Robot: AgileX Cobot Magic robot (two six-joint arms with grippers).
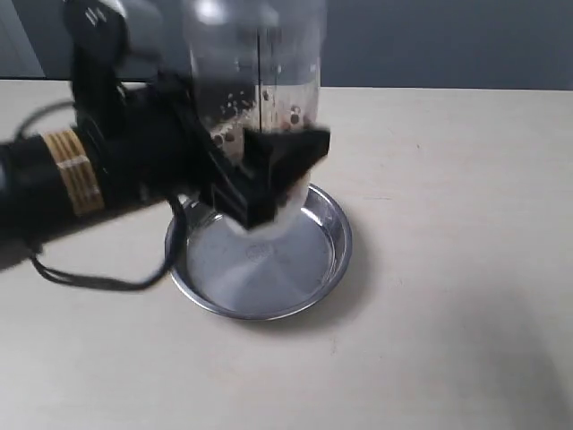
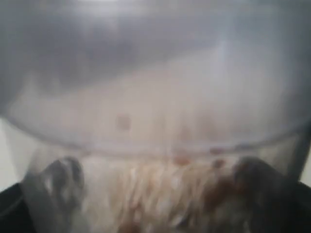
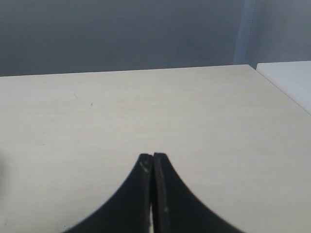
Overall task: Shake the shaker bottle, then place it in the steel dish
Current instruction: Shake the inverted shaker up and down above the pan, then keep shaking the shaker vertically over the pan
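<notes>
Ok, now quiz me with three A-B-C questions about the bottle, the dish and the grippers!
1. Where is the shaker bottle? A) lying on the floor B) held up in the air C) inside a box
2. What colour are the grains inside? A) green B) blue C) brownish
3. How is the right gripper? A) shut and empty B) wide open C) holding a spoon
Answers: 1B, the left gripper grips it over the steel dish. 2C, brown specks show through the clear wall. 3A, its fingertips meet with nothing between.

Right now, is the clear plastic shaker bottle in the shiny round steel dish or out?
Out. The black left gripper holds the clear plastic shaker bottle up above the shiny round steel dish.
</notes>
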